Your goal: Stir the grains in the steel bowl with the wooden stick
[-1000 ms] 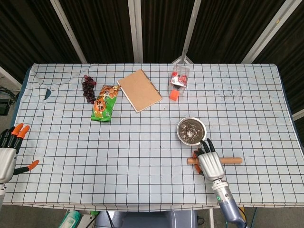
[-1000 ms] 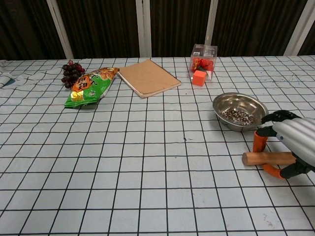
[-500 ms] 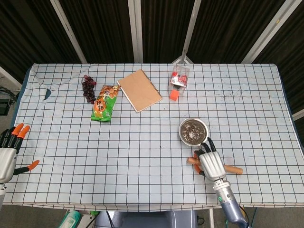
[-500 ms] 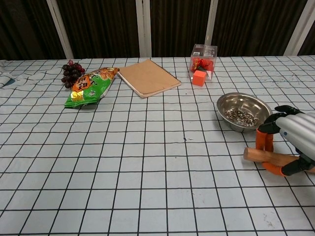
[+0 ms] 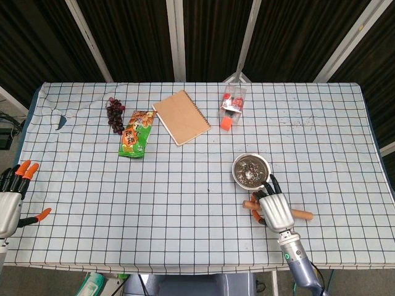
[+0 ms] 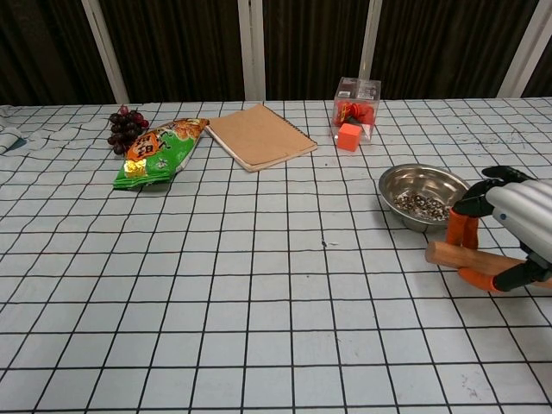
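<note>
Stick (image 6: 448,255) lifted and tilted since last frame, my right hand (image 5: 275,209) wrapped round it beside bowl (image 5: 250,171); left hand (image 5: 12,197) spread, idle.

My right hand (image 6: 509,226) has a smooth silvery shell and orange rubbery fingertips (image 6: 460,229), closed round a matt wooden stick (image 6: 448,255). At its 11 o'clock, the steel bowl (image 6: 421,185) gleams. The checked tablecloth (image 6: 259,285) looks soft, slightly wrinkled.
</note>
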